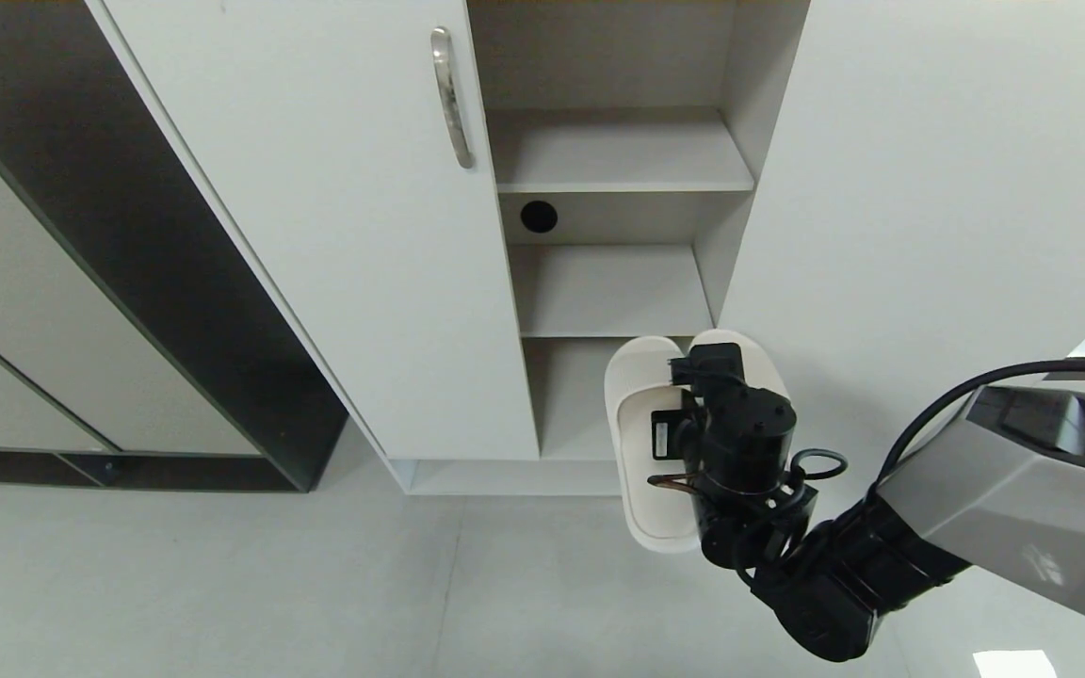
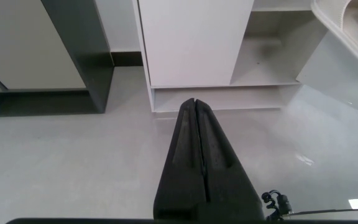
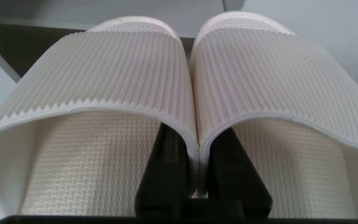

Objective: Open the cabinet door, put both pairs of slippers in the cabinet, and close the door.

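A pair of white ribbed slippers [image 1: 632, 414] hangs side by side in front of the cabinet's lowest compartment [image 1: 566, 405]. My right gripper [image 1: 698, 367] is shut on their two inner edges. In the right wrist view the slippers [image 3: 129, 81] arch over the black fingers [image 3: 166, 168], which pinch the straps where they meet. The cabinet's right door [image 1: 929, 188] stands open, and two bare shelves [image 1: 613, 292] show above. My left gripper [image 2: 194, 106] is shut with nothing in it, low over the floor and facing the cabinet base; a slipper's edge [image 2: 340, 25] shows beyond it.
The cabinet's left door [image 1: 345, 235] is closed and carries a metal handle [image 1: 451, 94]. A dark grey unit [image 1: 128, 235] stands to the left of the cabinet. Bare grey floor [image 1: 316, 584] stretches in front.
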